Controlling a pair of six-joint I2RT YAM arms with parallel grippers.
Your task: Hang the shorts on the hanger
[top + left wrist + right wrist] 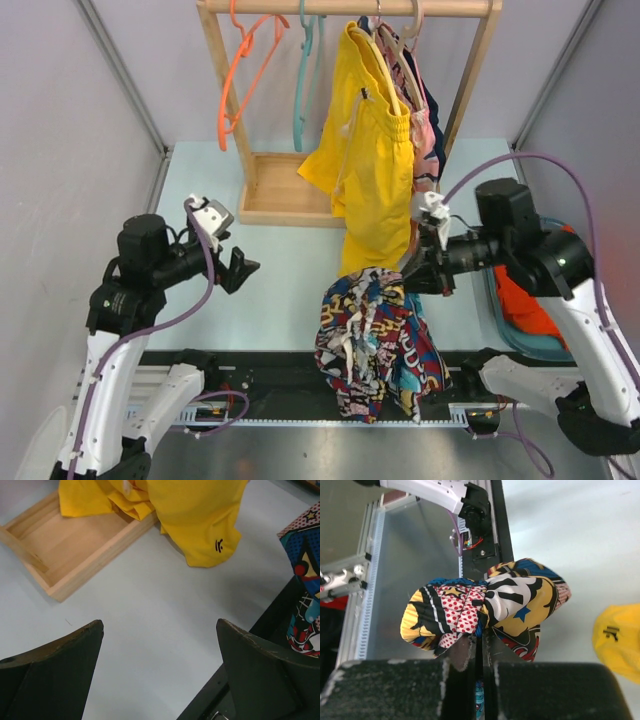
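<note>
The comic-print shorts [372, 340] hang bunched from my right gripper [412, 280], which is shut on their top edge; their lower part hangs free above the table's near edge. In the right wrist view the shorts [485, 607] are pinched between my closed fingers [465, 652]. A corner of the shorts [302, 580] shows in the left wrist view. My left gripper [243, 268] is open and empty above the bare table at the left, its fingers [60, 670] wide apart. The teal hanger [303, 75] hangs on the wooden rack's rail, beside the orange hanger [243, 70].
Yellow shorts [368, 160] and pink-patterned clothes [425, 120] hang on the wooden rack [350, 8], whose tray base [280, 190] stands at the back. The yellow shorts [200, 515] and tray [65, 550] show in the left wrist view. A teal bin with red cloth [522, 305] sits at the right.
</note>
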